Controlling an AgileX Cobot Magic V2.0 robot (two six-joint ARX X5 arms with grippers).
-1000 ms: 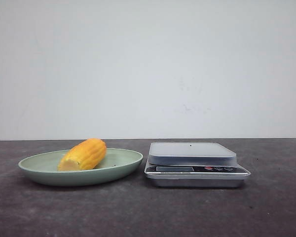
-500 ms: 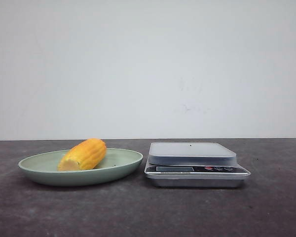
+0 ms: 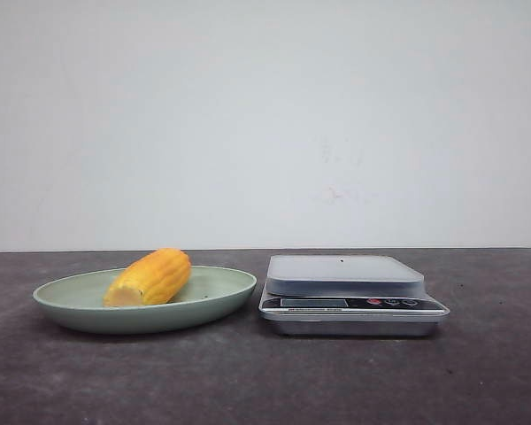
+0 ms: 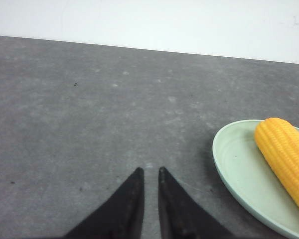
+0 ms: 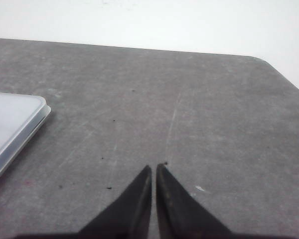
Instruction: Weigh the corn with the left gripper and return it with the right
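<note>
The corn, a stubby yellow-orange cob with a paler cut end, lies on the pale green plate at the left of the front view. The silver kitchen scale stands right of the plate with nothing on it. In the left wrist view the corn and the plate lie off to one side of my left gripper, which hangs over bare table, empty, jaws nearly together. My right gripper is shut and empty over bare table beside the scale's corner. Neither gripper shows in the front view.
The dark grey table meets a white wall at the back. The table's rounded far corner shows in the right wrist view.
</note>
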